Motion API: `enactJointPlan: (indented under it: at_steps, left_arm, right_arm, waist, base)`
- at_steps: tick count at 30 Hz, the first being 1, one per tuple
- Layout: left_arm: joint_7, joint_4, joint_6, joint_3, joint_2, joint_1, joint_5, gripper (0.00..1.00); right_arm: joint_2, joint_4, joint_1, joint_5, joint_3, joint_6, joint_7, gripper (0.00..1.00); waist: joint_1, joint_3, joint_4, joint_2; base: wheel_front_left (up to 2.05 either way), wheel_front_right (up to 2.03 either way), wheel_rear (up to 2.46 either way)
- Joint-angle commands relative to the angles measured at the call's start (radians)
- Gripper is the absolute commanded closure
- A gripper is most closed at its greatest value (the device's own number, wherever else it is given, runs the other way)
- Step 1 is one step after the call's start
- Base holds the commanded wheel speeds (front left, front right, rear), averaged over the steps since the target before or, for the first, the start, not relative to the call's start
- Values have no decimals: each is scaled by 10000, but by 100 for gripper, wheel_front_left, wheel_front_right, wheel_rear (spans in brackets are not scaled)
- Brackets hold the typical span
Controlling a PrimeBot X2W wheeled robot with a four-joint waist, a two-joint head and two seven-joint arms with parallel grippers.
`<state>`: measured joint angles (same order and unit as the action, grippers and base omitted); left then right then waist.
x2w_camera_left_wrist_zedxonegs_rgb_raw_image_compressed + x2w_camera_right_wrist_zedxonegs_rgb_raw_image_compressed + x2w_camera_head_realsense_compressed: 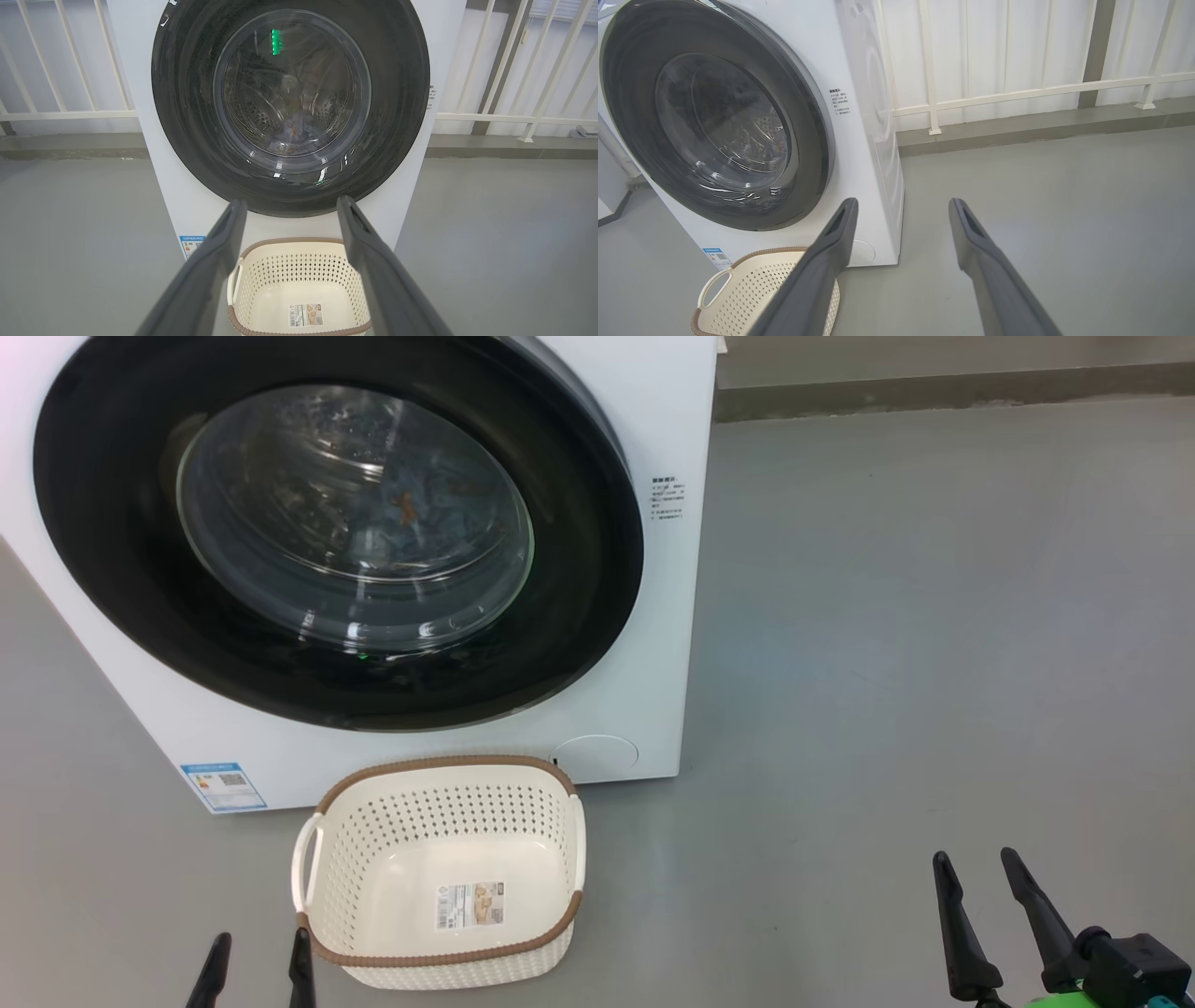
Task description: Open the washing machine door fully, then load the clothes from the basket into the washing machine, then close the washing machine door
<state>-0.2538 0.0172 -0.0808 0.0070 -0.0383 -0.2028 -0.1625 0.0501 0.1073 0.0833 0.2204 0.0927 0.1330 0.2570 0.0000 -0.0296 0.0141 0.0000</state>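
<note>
**Door shut, clothes in the drum, both tools open**

Head view: The washing machine (667, 644) stands on the grey floor (934, 663). The washing machine door (579, 569) lies shut, flush against the machine's front. Through the door's glass bowl the clothes (411, 509) show inside the machine's drum as dim blue fabric with orange marks. The basket (439, 763) sits on the floor just in front of the machine, below the door's lower rim. Its bare cream bottom carries a label sticker (470, 903). A small blue label (222, 786) is stuck low on the machine's front, near the basket's handle. The left tool (261, 938) hangs at the side of the basket that faces away from the machine. Its two fingers are spread and hold nothing, and one fingertip is close to the basket's brown rim. The right tool (976, 856) is well apart from the machine, over bare floor off its right front corner, with its fingers parted and empty.

Left wrist view: The left tool's fingers stand wide apart and point at the machine's front. The basket and the lower rim of the door show between them. A green glint (275, 42) sits high on the door glass, and the blue fabric lies low in the drum behind it. A white railing (70, 114) runs behind the machine on both sides.

Right wrist view: The right tool's fingers are spread wide and grip nothing. They point past the machine's right front corner toward the floor and the railing. The basket lies at the foot of the machine, partly behind one finger.
</note>
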Motion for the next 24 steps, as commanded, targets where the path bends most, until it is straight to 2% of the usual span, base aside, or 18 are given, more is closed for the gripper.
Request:
enactJointPlan:
  at_steps: [1,24]
  left_arm:
    - [-80,-236,56,282,-120,206,82,0]
    - [-80,-169,-17,219,-120,181,91,0]
  right_arm:
    - [51,-267,-123,-163,-240,-23,47,0]
    - [22,-319,-82,-234,-237,-23,47,0]
  waist:
    - [0,-15,28,0]
    - [0,-33,185,0]
  base:
    - [0,0,0]
    - [0,0,0]
